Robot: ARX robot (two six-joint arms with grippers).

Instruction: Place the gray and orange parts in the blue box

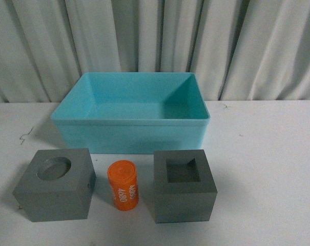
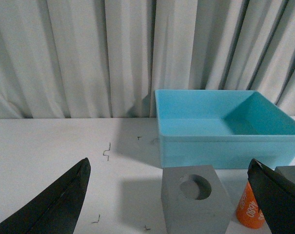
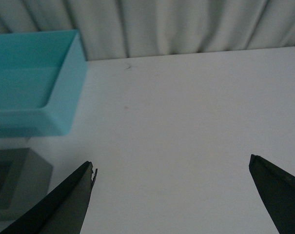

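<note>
In the front view the blue box (image 1: 130, 130) stands empty at the middle of the white table. In front of it, in a row, sit a gray cube with a round recess (image 1: 55, 192), an upright orange cylinder (image 1: 124, 184) with white print, and a gray cube with a square recess (image 1: 184, 195). Neither arm shows in that view. My left gripper (image 2: 169, 168) is open, its fingers wide either side of the round-recess cube (image 2: 196, 212); the orange cylinder (image 2: 249, 209) is beside it and the blue box (image 2: 225, 141) lies beyond. My right gripper (image 3: 171, 168) is open over bare table, with the square-recess cube (image 3: 15, 183) and blue box (image 3: 40, 122) off to one side.
A pale pleated curtain (image 1: 155, 41) hangs behind the table's far edge. Small dark wire scraps (image 2: 107, 152) lie on the table near the box's left side. The table (image 1: 267, 154) to the right of the box and cubes is bare.
</note>
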